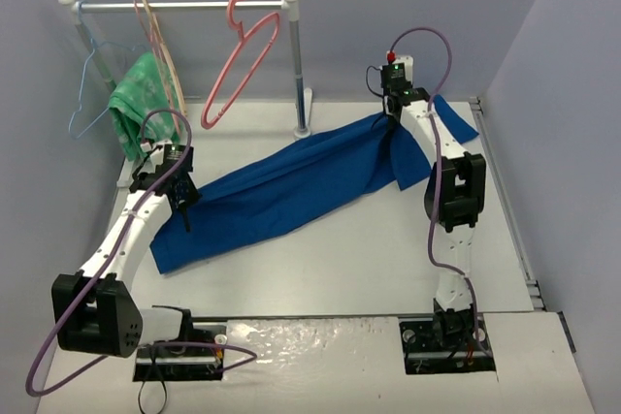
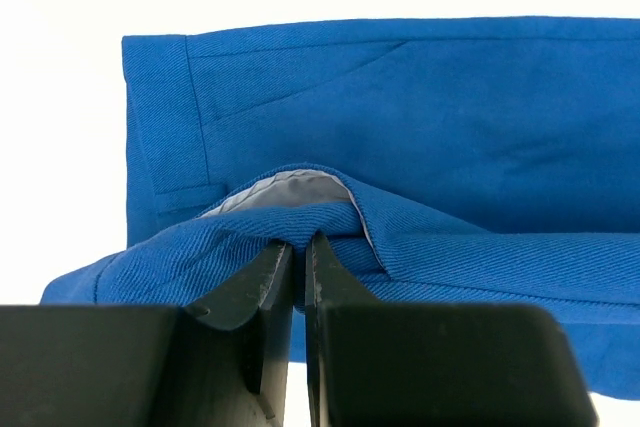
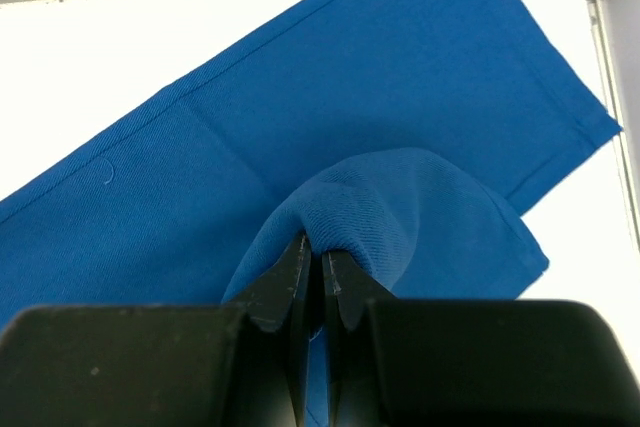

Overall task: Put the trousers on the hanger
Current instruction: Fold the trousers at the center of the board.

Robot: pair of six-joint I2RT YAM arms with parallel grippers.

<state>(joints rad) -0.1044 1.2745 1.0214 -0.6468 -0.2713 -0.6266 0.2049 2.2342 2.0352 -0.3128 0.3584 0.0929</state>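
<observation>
Left wrist view: left gripper (image 2: 300, 243) clenched on a thin raised fold of the trousers (image 2: 430, 117), right at a pocket mouth where pale lining shows, close to the waistband end. Right wrist view: right gripper (image 3: 318, 247) likewise pinched shut on a bunched ridge of blue cloth near the hem end. Outward from both grips, the trousers lie flat and diagonal on the table (image 1: 349, 269), waist near-left, hems far-right. The hanger (image 1: 238, 60) hangs free from the rail (image 1: 194, 6) at the far side, well apart from the cloth. A beige hanger (image 1: 160, 46) with green cloth (image 1: 141, 104) and a blue wire hanger (image 1: 87, 94) hang further left. Risks as I judge them: both pinches look shallow, perhaps the top layer only, so a lift may peel the pocket open or slip. A loose hanger may swing or unhook if the cloth drags across it.
</observation>
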